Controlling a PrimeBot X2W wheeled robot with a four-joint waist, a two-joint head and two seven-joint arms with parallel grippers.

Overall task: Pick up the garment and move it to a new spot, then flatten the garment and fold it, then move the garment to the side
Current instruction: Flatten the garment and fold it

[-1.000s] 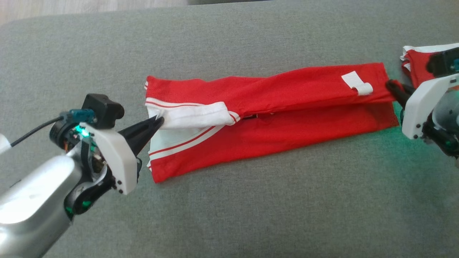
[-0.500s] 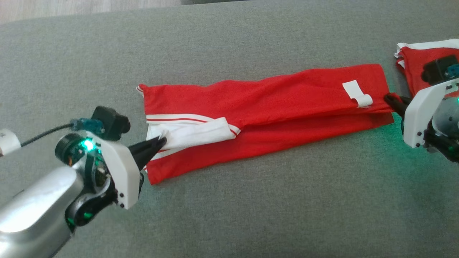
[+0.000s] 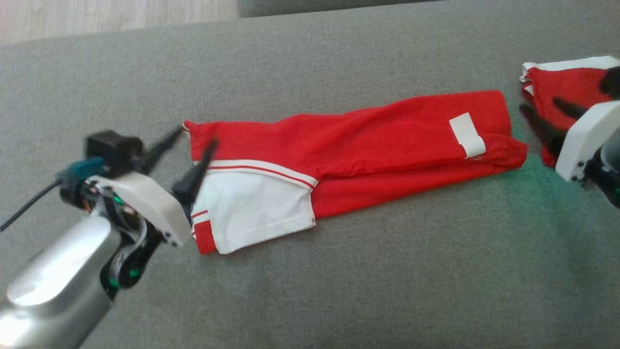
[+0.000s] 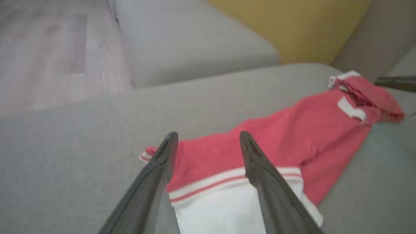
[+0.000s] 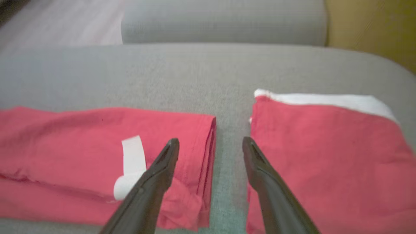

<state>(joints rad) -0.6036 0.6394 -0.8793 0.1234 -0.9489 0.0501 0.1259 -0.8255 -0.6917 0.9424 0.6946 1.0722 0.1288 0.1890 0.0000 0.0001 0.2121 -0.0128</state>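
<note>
Left gripper (image 3: 196, 135) and right gripper (image 3: 539, 104) had fingers spread wide at opposite ends of the folded red garment (image 3: 368, 140), probably touching nothing.

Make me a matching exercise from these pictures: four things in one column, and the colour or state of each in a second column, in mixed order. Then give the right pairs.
Column A
1. garment
2. tag
3. cushion
4. left gripper

Column B
a. yellow
b. jaws open
c. mostly red, with a white panel at one end
d. small, all white, curled at one end

Pairs: 1-c, 2-d, 3-a, 4-b
</note>
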